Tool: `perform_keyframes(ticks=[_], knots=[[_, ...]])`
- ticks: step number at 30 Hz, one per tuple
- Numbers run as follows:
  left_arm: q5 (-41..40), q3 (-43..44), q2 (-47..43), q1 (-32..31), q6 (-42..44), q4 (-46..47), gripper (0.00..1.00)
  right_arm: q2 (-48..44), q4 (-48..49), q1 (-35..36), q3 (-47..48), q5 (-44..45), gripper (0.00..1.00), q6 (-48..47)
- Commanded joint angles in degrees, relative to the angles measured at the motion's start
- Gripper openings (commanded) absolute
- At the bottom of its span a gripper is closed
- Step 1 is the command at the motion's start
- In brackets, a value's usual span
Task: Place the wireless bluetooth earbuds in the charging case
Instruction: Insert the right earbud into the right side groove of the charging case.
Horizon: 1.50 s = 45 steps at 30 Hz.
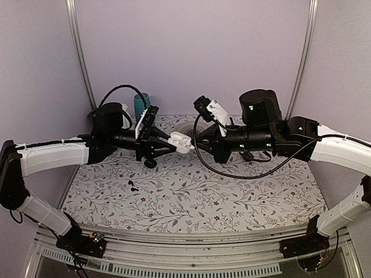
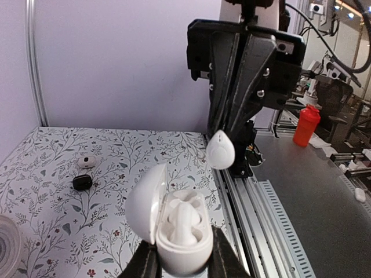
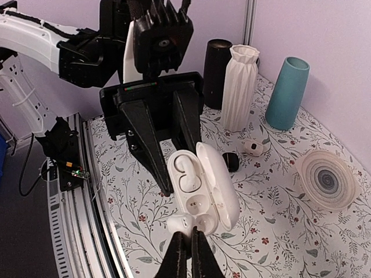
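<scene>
Both grippers are clenched. The right gripper (image 3: 188, 248) pinches a white earbud (image 3: 181, 221) close beside the rim of the open white charging case (image 3: 203, 185). The left gripper (image 2: 182, 262) clamps that case in mid-air, with another white bud (image 2: 184, 223) seated inside. Below, two black earbuds (image 1: 132, 185) lie on the floral table (image 1: 232, 202).
</scene>
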Motion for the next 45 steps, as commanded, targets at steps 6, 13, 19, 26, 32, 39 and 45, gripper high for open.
perform_keyframes(ticks=[6, 13, 19, 26, 32, 39, 45], knots=[[0.75, 1.63, 0.91, -1.77, -0.52, -0.3, 0.0, 1.21, -0.63, 1.35, 2.24, 2.12, 0.03, -2.25], [1.15, 1.98, 0.85, -2.26, -0.62, -0.7, 0.0, 2.52, -1.53, 2.58, 2.72, 5.35, 0.03, -3.28], [1.57, 2.23, 0.81, -2.44, -0.87, -0.66, 0.0, 3.59, -2.57, 3.54, 2.9, 8.85, 0.03, -4.62], [2.09, 2.42, 0.63, -2.51, -0.99, -0.93, 0.0, 3.31, -2.78, 3.72, 2.38, 11.87, 0.03, -5.0], [2.41, 2.6, 0.61, -2.71, -1.21, -0.93, 0.0, 3.37, -2.73, 4.05, 2.11, 12.53, 0.03, -5.43], [2.48, 2.95, 0.93, -2.93, -1.72, -0.68, 0.0, 3.4, -2.02, 4.88, 1.82, 11.86, 0.03, -6.31], [2.41, 2.91, 0.91, -3.06, -2.57, 0.06, 0.0, 3.44, -1.64, 5.36, 1.14, 10.63, 0.03, -6.93]])
